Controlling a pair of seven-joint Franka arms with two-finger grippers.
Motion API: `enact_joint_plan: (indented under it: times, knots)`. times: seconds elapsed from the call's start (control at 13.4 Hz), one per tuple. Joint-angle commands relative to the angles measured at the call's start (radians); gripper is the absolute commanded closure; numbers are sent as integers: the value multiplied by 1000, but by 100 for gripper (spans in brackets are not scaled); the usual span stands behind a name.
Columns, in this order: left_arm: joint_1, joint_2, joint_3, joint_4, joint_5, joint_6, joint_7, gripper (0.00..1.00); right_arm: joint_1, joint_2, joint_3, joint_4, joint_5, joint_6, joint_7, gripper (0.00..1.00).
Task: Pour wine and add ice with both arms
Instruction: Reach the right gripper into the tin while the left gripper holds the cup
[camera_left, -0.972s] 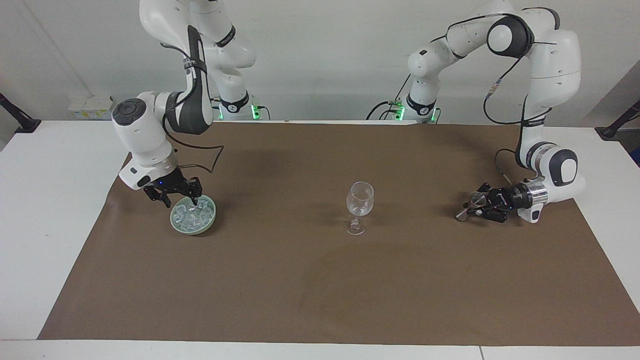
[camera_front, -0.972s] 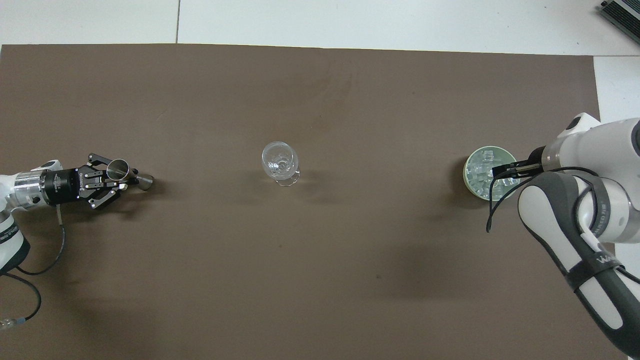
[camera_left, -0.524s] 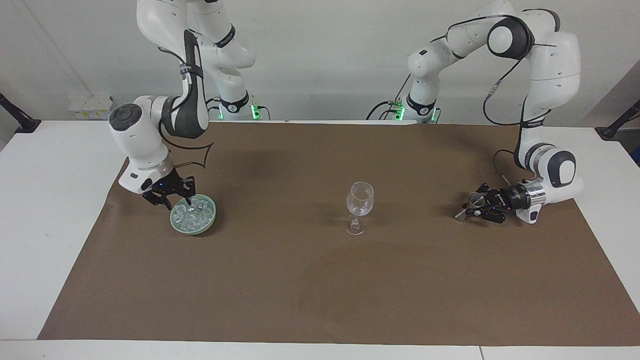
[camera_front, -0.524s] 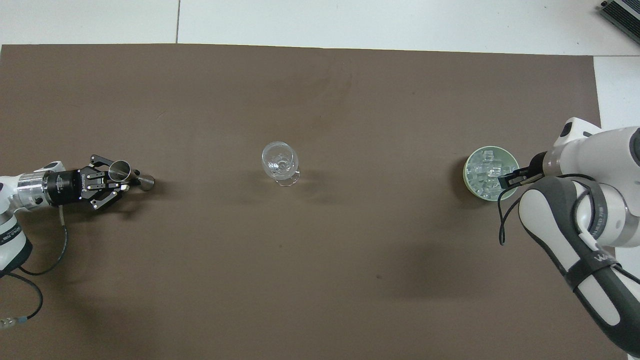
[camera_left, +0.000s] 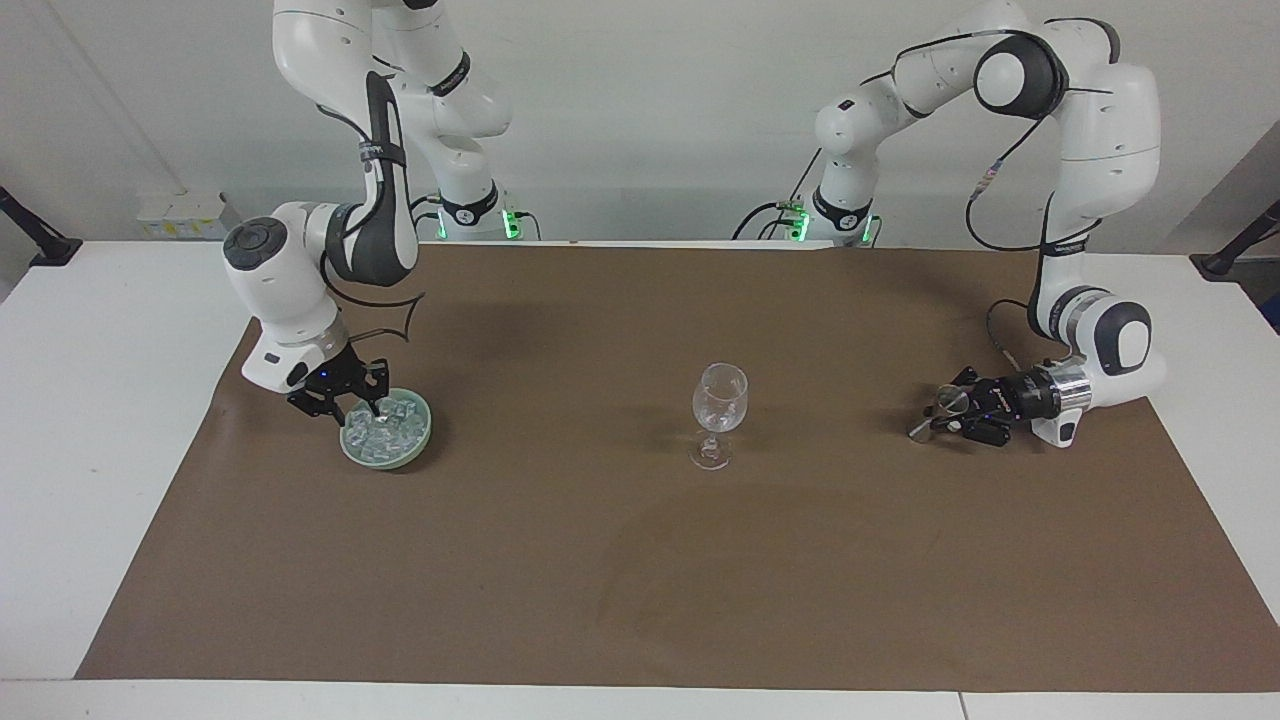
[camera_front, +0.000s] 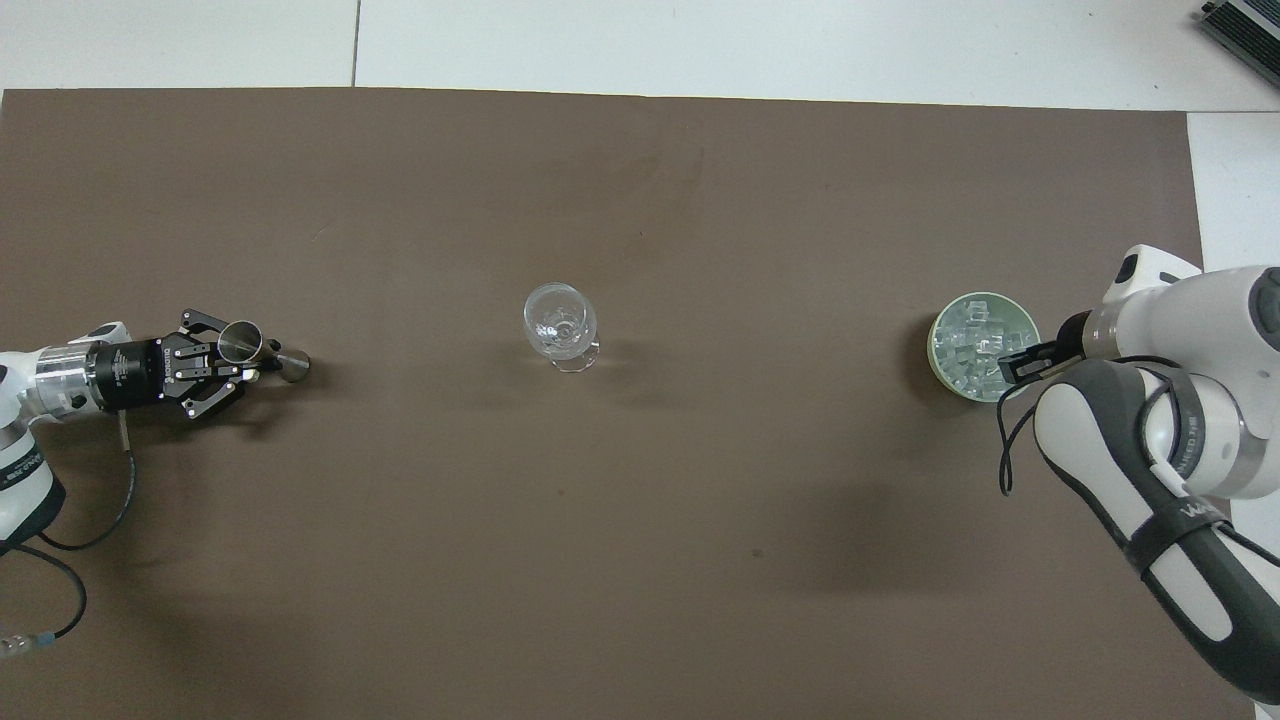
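Right tool (camera_left: 362, 405) is dipped into pale green bowl (camera_left: 425, 438) of clear ice cubes (camera_left: 390, 428), prob. for picking; fingers about half open. Left tool (camera_left: 948, 412) is kept clamped on small steel jigger (camera_left: 940, 410), low over brown-matted bench (camera_left: 640, 560), waiting.

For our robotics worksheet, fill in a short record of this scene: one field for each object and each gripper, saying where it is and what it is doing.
surface: brown mat on a white table
wine glass: upright at mid-mat, looks empty
bowl: green bowl toward the right arm's end
ice: heaped in the bowl
right gripper: down at the bowl's rim, over the ice
left gripper: shut on a metal jigger, low over the mat
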Motion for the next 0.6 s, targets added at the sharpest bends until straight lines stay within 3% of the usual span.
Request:
enact_joint_plan:
  times: [0.0,0.22,0.3,0.52]
  knots:
    - [-16,17,11,34,28,-10,1,86,-17,5,7,-22,-23,30,-28,52]
    - [-17,22,9,48,46,-10,-7,73,-17,5,9,-20,-23,27,-28,52]
    - [-17,22,9,51,48,-9,-8,61,-14,5,9,-17,-23,20,-26,52]
    - [-22,22,9,54,51,-10,-13,41,-12,5,9,-14,-23,10,-28,52]
